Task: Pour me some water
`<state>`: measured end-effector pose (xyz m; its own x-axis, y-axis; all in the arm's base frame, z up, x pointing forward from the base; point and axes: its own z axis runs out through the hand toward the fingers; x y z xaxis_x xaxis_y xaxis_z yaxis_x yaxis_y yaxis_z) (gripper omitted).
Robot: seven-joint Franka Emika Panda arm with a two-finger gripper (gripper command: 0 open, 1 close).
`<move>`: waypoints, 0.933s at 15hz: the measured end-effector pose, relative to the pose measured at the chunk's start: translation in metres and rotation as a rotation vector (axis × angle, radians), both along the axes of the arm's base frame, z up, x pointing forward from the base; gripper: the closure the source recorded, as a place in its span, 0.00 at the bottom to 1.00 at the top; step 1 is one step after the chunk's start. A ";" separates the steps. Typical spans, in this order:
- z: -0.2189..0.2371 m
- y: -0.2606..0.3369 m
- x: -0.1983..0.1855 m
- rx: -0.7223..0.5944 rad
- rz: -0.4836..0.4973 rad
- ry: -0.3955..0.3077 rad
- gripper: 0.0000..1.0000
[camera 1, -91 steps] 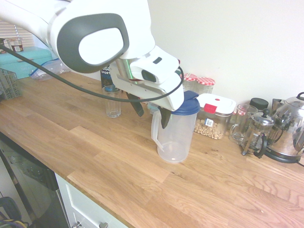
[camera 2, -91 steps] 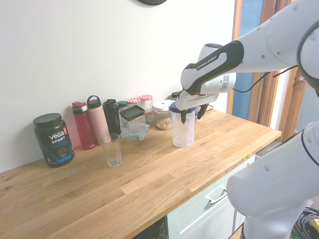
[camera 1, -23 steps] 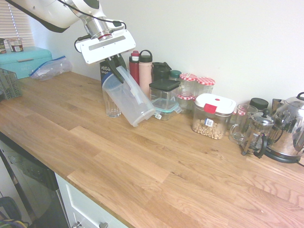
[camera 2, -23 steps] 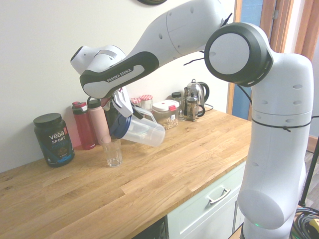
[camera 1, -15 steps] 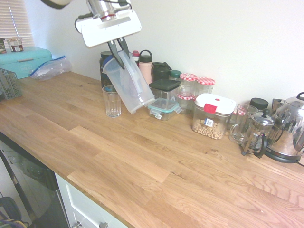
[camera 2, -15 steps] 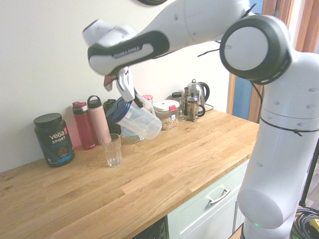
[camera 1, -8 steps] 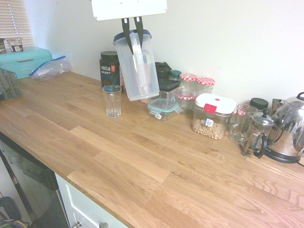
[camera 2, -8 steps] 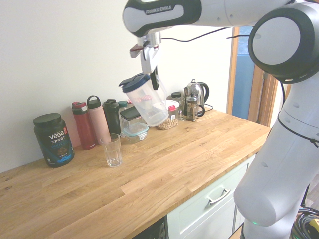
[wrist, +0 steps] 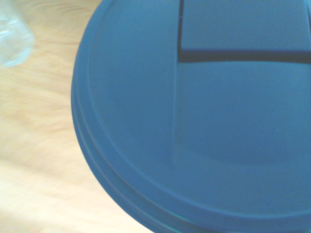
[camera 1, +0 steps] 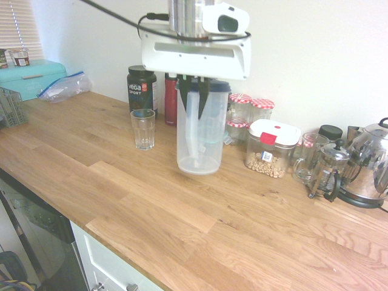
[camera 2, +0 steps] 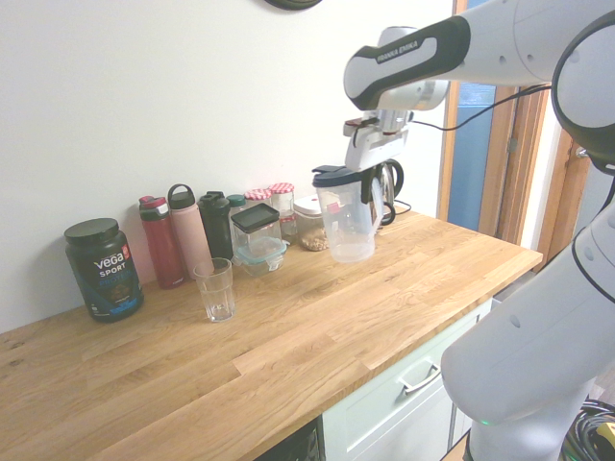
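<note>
- A white robot arm's gripper point(camera 1: 195, 91) holds a clear plastic pitcher with a dark blue lid point(camera 1: 199, 130) upright above the oak-plank worktop point(camera 1: 182, 212), well apart from the ribbed clear drinking glass point(camera 1: 143, 128) standing near a black protein tub point(camera 1: 140, 88).
- The step in hand looks like setting the pitcher down; done well, it means lowering it level onto bare wood, short of the clear canister of nuts with a white lid point(camera 1: 270, 148) and the jars behind.
- The two dark fingers are clamped together on the pitcher's handle just below the lid, bearing its whole weight.
- From the wrist, the blue lid point(wrist: 204, 121) fills nearly everything.
</note>
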<state>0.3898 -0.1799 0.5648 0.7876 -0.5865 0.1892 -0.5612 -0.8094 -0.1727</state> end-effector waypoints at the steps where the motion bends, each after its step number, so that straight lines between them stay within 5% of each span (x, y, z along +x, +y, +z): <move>1: -0.007 -0.014 -0.005 0.014 -0.051 -0.028 1.00; 10: -0.072 -0.057 0.004 0.068 -0.497 -0.325 1.00; 14: -0.090 -0.053 0.006 0.067 -0.532 -0.276 1.00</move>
